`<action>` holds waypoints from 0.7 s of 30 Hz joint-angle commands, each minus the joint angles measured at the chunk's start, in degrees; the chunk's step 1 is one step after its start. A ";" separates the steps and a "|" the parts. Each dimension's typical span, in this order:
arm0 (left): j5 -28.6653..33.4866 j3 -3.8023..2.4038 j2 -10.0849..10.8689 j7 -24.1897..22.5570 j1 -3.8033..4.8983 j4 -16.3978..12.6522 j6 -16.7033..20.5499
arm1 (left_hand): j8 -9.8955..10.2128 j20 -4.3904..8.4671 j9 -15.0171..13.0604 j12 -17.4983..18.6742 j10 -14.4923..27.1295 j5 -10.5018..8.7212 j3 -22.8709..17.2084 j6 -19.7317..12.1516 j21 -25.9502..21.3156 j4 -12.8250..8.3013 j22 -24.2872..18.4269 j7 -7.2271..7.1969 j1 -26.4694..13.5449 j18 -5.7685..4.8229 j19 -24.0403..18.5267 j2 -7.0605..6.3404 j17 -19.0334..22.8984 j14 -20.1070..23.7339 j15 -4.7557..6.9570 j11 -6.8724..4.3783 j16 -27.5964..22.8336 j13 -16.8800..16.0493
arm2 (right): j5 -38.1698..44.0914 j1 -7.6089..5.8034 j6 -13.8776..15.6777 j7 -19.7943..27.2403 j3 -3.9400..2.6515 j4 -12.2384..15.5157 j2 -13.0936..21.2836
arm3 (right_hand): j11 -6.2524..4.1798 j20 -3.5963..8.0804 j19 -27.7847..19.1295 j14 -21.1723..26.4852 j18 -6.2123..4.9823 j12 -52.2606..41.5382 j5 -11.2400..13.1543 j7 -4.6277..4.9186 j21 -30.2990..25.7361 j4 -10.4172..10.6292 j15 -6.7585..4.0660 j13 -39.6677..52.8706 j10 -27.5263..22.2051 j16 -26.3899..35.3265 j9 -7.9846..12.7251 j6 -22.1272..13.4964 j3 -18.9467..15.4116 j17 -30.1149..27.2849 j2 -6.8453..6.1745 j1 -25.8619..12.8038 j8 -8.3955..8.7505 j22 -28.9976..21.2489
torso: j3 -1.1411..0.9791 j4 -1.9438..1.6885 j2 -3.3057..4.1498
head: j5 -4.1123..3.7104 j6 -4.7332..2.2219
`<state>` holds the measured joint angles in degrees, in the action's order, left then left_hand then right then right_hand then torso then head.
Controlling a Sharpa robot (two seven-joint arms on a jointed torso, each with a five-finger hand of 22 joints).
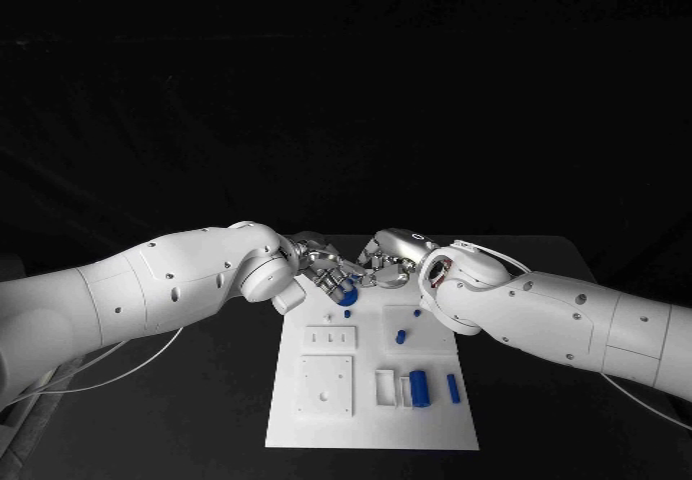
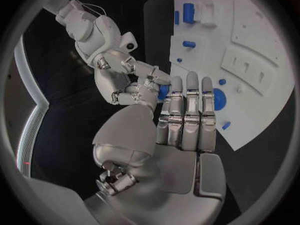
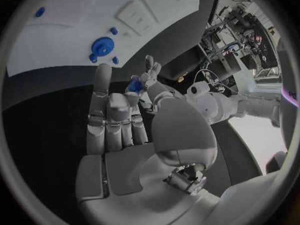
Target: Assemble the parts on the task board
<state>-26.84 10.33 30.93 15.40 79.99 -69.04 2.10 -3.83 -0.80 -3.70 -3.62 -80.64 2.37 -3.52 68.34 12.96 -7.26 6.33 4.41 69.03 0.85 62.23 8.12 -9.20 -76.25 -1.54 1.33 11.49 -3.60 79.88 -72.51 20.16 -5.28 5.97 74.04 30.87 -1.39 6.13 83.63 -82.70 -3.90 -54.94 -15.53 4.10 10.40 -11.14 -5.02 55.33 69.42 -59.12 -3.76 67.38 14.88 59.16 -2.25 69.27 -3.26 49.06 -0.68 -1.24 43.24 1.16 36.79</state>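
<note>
Head view: both hands are meeting at the far end of the board (image 1: 368, 415) — the left hand (image 1: 325, 272) and right hand (image 1: 389, 255) are touching around a small blue part (image 1: 346, 292).

Left wrist view: the blue gear (image 2: 218, 99) is lying on the board behind its fingers (image 2: 190, 102).

Right wrist view: the left hand's fingertips are pinching the part — whether the right hand is gripping, I cannot tell.

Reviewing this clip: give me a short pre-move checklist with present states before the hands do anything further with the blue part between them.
1. Hands meet at the task board's far edge: ok.
2. Small blue part pinched in the left hand's fingertips: ok.
3. Right hand also holds that part: cannot tell.
4. Blue gear seated flat on the board: ok.
5. Blue cylinder lying at the board's near end, away from both hands: ok.
6. Target socket for the held part: cannot tell.
</note>
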 commanded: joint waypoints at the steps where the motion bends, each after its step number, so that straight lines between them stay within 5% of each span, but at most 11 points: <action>1: 0.15 -0.09 0.00 -0.59 0.13 -0.14 -0.61 | 0.19 0.06 -0.03 0.03 0.10 0.37 0.00 1.23 -0.19 0.42 -0.12 -0.97 -0.34 -0.85 0.12 -0.58 -0.04 0.09 0.02 0.25 0.25 0.03 | 0.65 0.12 -1.21 -0.82 0.08 -0.30 0.11 | -0.20 -0.03 0.64 -0.26 -0.03 -0.01 -0.27 -0.13 -0.25 0.42 -0.12 0.02 0.24 -0.12 -0.08 0.29 0.05 0.05 0.17 0.35 -0.33 -0.05 | -0.01 0.01 0.04 | -0.03 0.01; 6: 0.14 -0.08 0.01 -0.39 0.13 -0.13 -0.93 | 0.23 -0.04 0.00 0.04 0.31 0.37 0.40 0.98 -0.40 1.30 -0.23 -0.79 -1.19 -0.85 0.12 -1.18 -0.01 0.25 -0.09 0.41 0.14 0.02 | 0.65 0.14 -1.18 -0.83 0.08 -0.32 0.08 | -0.20 -0.03 0.64 -0.26 -0.03 -0.01 -0.27 -0.13 -0.25 0.42 -0.12 0.02 0.24 -0.12 -0.08 0.29 0.05 0.05 0.17 0.35 -0.33 -0.05 | 0.01 -0.02 0.02 | -0.06 0.06; 10: 0.24 -0.06 0.02 -0.42 0.12 -0.07 -1.31 | 0.25 -0.23 0.02 -0.03 0.64 0.45 0.25 0.47 -0.66 4.22 -0.36 -0.58 -4.71 -0.85 0.06 0.50 0.03 0.51 -0.29 0.64 0.04 -0.07 | 0.64 0.16 -1.13 -0.84 0.08 -0.35 0.08 | -0.21 -0.02 0.70 -0.28 -0.01 -0.03 -0.29 -0.15 -0.27 0.59 -0.13 0.04 0.27 -0.19 -0.09 0.32 0.04 0.13 0.22 0.36 -0.34 -0.15 | 0.01 -0.06 0.03 | -0.09 0.09; 13: 0.29 -0.05 0.03 -0.49 0.12 -0.03 -1.54 | 0.23 -0.28 0.00 -0.06 0.83 0.45 -2.70 0.32 -1.12 3.24 -0.64 -0.52 -6.32 -0.85 0.30 -0.24 -0.06 0.77 -0.35 0.69 0.16 -0.09 | 0.64 0.17 -1.15 -0.82 0.08 -0.37 0.07 | -0.21 -0.02 0.70 -0.28 -0.01 -0.03 -0.29 -0.15 -0.27 0.59 -0.13 0.04 0.27 -0.19 -0.09 0.32 0.04 0.13 0.22 0.36 -0.34 -0.15 | 0.02 -0.01 0.01 | -0.07 0.13; 18: 0.38 -0.03 0.06 -0.60 0.11 0.01 -1.77 | 0.26 -0.36 0.02 -0.05 1.25 0.99 -5.38 -0.17 -1.21 2.48 -0.68 -0.42 -5.85 -0.85 0.16 0.62 -0.13 1.12 -0.46 0.78 0.23 -0.10 | 0.64 0.19 -1.21 -0.81 0.08 -0.39 0.10 | -0.21 -0.02 0.70 -0.28 -0.01 -0.03 -0.29 -0.15 -0.27 0.59 -0.13 0.04 0.27 -0.19 -0.09 0.32 0.04 0.13 0.22 0.36 -0.34 -0.15 | 0.03 0.02 0.03 | -0.03 0.22; 21: 0.43 -0.01 0.06 -0.62 0.11 0.05 -1.80 | 0.25 -0.34 0.00 -0.04 1.55 3.77 -8.60 -0.56 -1.17 0.99 -0.65 -0.23 -5.69 -0.85 0.00 1.11 -0.18 1.38 -0.49 0.90 0.29 -0.08 | 0.64 0.19 -1.24 -0.83 0.08 -0.42 0.13 | -0.21 -0.02 0.70 -0.28 -0.01 -0.03 -0.29 -0.15 -0.27 0.59 -0.13 0.04 0.27 -0.19 -0.09 0.32 0.04 0.13 0.22 0.36 -0.34 -0.15 | 0.03 -0.01 0.03 | -0.06 0.26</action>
<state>-26.80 10.36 31.00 15.49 80.03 -68.97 1.41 -3.70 -0.93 -3.72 -3.62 -79.43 5.39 -11.25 68.09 12.07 -5.78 5.71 4.25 62.96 0.85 62.36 8.39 -9.29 -75.29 -2.09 2.16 11.49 -3.65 79.91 -72.39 19.86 -5.64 6.02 73.72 30.92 -1.39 6.13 83.63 -82.70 -3.90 -54.94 -15.53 4.10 10.40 -10.79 -5.02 55.34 69.42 -59.12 -3.79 67.37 14.91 59.23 -2.19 69.33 -3.33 48.96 -0.64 -1.23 43.27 1.12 37.00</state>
